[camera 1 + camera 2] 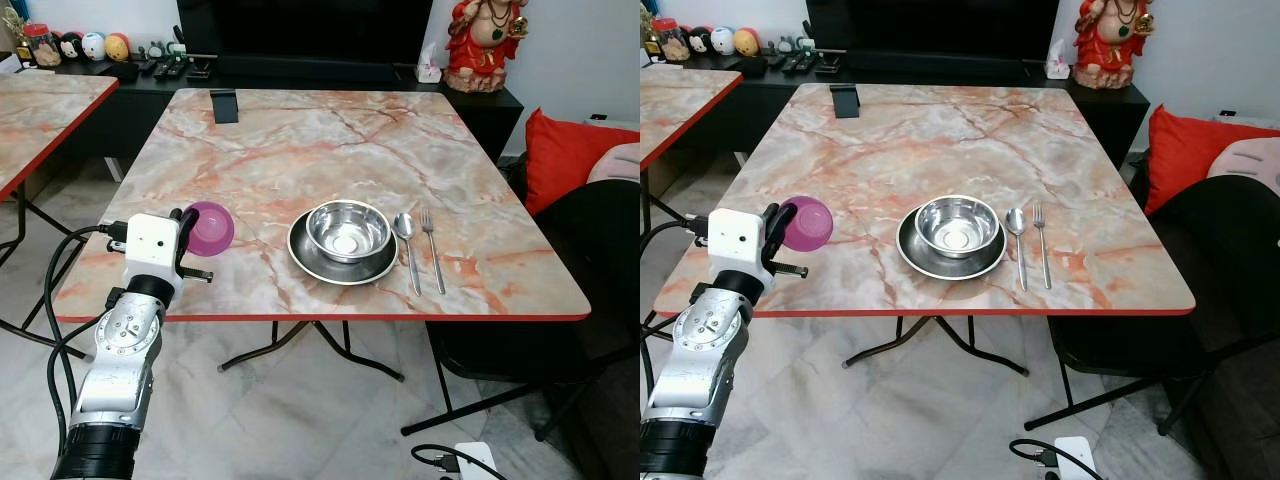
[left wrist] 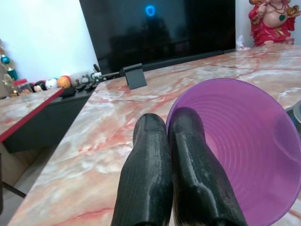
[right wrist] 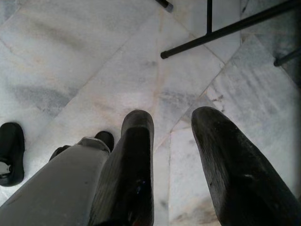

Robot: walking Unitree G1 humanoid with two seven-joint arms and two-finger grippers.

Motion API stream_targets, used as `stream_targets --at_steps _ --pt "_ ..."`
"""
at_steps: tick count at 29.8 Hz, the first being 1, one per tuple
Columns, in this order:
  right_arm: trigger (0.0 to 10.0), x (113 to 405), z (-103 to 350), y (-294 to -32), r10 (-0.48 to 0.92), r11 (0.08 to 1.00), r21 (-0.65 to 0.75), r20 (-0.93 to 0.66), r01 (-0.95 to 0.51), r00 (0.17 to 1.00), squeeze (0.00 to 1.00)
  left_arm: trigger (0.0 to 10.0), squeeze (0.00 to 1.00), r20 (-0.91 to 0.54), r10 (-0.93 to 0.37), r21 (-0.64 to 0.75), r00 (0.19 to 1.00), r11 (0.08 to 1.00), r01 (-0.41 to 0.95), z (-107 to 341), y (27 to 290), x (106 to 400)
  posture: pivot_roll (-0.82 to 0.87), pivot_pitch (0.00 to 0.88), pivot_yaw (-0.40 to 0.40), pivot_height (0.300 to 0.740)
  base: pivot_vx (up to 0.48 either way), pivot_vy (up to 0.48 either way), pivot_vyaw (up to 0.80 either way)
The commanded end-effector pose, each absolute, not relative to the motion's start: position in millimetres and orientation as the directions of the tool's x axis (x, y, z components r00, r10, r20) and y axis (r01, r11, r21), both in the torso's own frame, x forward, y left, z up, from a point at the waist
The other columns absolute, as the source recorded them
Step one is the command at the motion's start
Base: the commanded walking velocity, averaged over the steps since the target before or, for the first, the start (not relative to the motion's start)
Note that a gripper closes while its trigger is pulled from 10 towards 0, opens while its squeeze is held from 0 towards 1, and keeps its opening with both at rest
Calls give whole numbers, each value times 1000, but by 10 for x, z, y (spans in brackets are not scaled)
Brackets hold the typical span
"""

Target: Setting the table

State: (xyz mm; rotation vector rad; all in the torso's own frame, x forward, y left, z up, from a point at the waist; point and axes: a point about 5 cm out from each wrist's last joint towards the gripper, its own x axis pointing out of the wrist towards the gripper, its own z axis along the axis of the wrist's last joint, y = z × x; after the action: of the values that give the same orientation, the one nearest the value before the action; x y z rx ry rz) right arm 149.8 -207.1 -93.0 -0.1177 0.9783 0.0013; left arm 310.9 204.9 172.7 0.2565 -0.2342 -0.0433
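You are looking at a counter [image 1: 330, 140] of pale marble pattern veined in orange-pink with a red edge, and beside its shiny silver bowl [image 1: 347, 230], which sits in a darker grey plate [image 1: 305, 256], lie a silver spoon [image 1: 407, 242] and fork [image 1: 432, 245]. To the bowl's other side your black-fingered left pincer [image 2: 169, 141], on its white and silver arm, pinches a translucent purple cup [image 2: 244, 150]. Your right pincer [image 3: 174, 132] shows black fingers over a white floor [image 3: 94, 56] veined in grey.

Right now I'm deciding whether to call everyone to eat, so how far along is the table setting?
Done: steel bowl sits on the plate, with spoon and fork beside them. In hand: the left gripper pinches the purple cup by its rim, tilted over the table. Left: setting it down. The right gripper hangs idle, open.
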Motion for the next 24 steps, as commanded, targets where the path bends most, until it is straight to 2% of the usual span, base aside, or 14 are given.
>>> stream_targets --at_steps 1,4,7,24 --pt "10000 1475 -937 -2081 -50 993 -99 -831 -59 554 0 10000 0 237 -76 249 969 968 16 1778 2023 3124 97 0 -64 715 0 -375 425" --pt "10000 1476 -936 -2081 -49 994 -97 -830 -57 555 0 10000 0 238 -72 252 969 968 10 1783 2056 3120 97 0 -64 715 0 -381 565" --pt "10000 1472 -938 -2079 -53 996 -87 -829 -34 557 0 10000 0 243 -67 255 968 967 3 1805 2085 3123 100 0 -64 715 0 -304 0" --pt "10000 1454 -945 -2064 -39 996 -74 -831 -41 556 0 10000 0 227 -97 175 969 983 57 1829 2091 3166 105 0 -65 715 0 0 0"
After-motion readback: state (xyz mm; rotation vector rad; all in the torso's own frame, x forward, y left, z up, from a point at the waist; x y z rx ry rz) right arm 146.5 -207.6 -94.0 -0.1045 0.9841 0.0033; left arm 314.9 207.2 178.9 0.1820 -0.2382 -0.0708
